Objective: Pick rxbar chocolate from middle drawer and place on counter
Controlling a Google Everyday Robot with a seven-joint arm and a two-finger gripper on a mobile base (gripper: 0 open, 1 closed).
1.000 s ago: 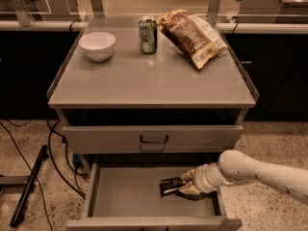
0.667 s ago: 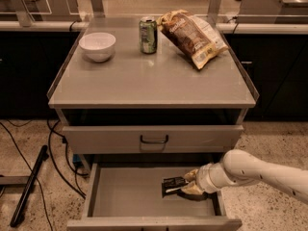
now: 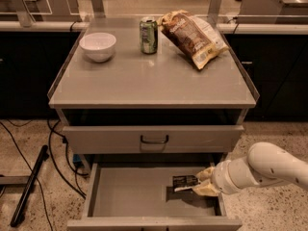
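Observation:
The rxbar chocolate (image 3: 185,181), a small black bar with white print, is held at its right end between my cream-coloured fingers (image 3: 208,173). My gripper (image 3: 202,181) reaches in from the right on a white arm and is shut on the bar. It holds the bar just above the floor of the open middle drawer (image 3: 134,196), near the right wall, and the bar casts a shadow under it. The counter (image 3: 144,81) is the grey cabinet top above.
On the counter stand a white bowl (image 3: 97,45) at the back left, a green can (image 3: 148,35) and a large brown-and-yellow chip bag (image 3: 192,36) at the back right. A closed drawer front with a black bow handle (image 3: 154,139) overhangs the open drawer. Cables (image 3: 29,177) lie on the floor at left.
My gripper has moved a little right and up with the bar in it. The bar now hangs slightly above the drawer floor.

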